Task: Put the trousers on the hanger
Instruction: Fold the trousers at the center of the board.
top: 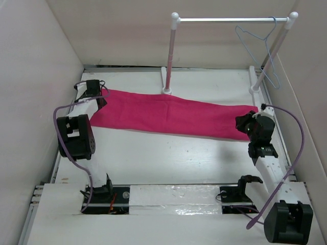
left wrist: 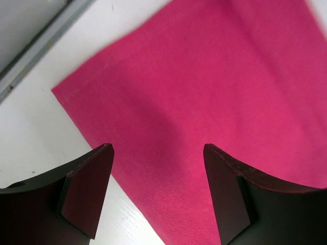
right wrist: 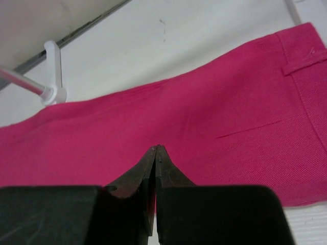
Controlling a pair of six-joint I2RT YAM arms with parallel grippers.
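Note:
The magenta trousers [top: 173, 112] lie flat across the table, stretched from left to right. The pale-blue wire hanger [top: 265, 40] hangs by its hook at the right end of the rack's silver bar. My left gripper [top: 100, 98] is at the trousers' left end. In the left wrist view it [left wrist: 158, 153] is open, with the jaws spread over the cloth's edge [left wrist: 204, 92] near a corner. My right gripper [top: 243, 122] is at the trousers' right end. In the right wrist view it [right wrist: 156, 149] is shut and empty well above the fabric [right wrist: 204, 112], near a belt loop [right wrist: 302, 62].
A rack of white posts and a silver bar [top: 230, 20] stands at the back; its left post foot [top: 167, 91] touches the trousers' far edge and shows in the right wrist view [right wrist: 53, 76]. Pale walls enclose the table on the left, back and right.

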